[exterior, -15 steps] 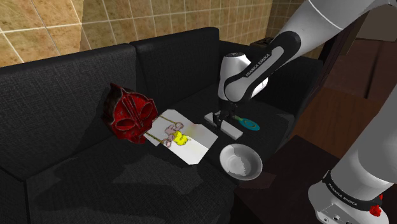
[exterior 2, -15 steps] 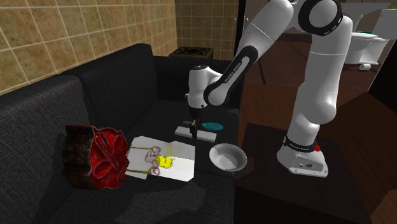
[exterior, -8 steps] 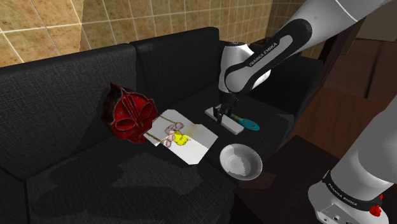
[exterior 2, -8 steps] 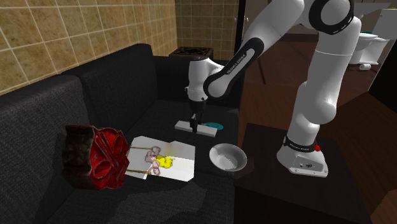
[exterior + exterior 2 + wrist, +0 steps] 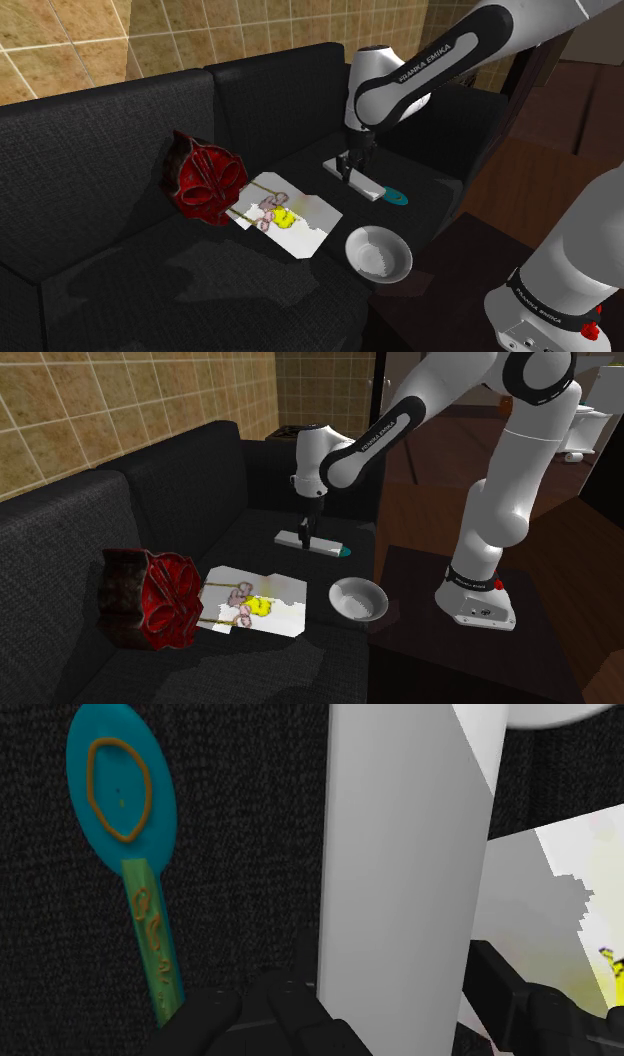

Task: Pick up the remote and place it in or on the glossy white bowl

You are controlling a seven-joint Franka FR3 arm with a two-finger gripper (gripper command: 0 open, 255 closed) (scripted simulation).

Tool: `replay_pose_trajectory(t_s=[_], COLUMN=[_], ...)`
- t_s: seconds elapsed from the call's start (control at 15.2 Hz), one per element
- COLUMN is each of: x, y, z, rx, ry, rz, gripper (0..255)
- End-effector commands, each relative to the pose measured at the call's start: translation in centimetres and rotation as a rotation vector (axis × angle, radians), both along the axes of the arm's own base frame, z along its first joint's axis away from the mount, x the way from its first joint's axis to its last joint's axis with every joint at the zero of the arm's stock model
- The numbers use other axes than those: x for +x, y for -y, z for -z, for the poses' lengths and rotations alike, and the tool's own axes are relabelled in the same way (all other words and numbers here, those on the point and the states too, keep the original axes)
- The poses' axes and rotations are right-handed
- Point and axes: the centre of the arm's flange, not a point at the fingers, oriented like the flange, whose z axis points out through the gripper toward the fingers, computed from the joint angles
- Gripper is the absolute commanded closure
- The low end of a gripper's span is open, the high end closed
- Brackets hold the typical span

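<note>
Over the sofa [image 5: 120, 160] seat's end near the stand, the hand [image 5: 395, 984] clasped the one white remote [image 5: 400, 854] between its fingers. The wrist view showed one teal spoon [image 5: 120, 789] whole beside it; the shoulder view showed one white bowl [image 5: 362, 244] at the seat's front edge.

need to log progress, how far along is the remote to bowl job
Grasp looks done: the hand clasps the white remote on both sides. In hand: the carry, with the remote apart from the white bowl. Left: bring it over the bowl, which holds nothing, and let go.
</note>
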Motion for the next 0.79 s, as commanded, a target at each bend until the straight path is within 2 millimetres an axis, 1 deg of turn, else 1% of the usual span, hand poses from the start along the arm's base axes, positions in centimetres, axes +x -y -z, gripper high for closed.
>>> replay_pose_trajectory(t_s=[0.0,0.73], x=[0.0,-13.3], y=[0.0,-5.6], z=[-0.8,-1.6], rx=[0.000,0.000], ry=[0.000,0.000], rz=[0.000,0.000], gripper=[255,255])
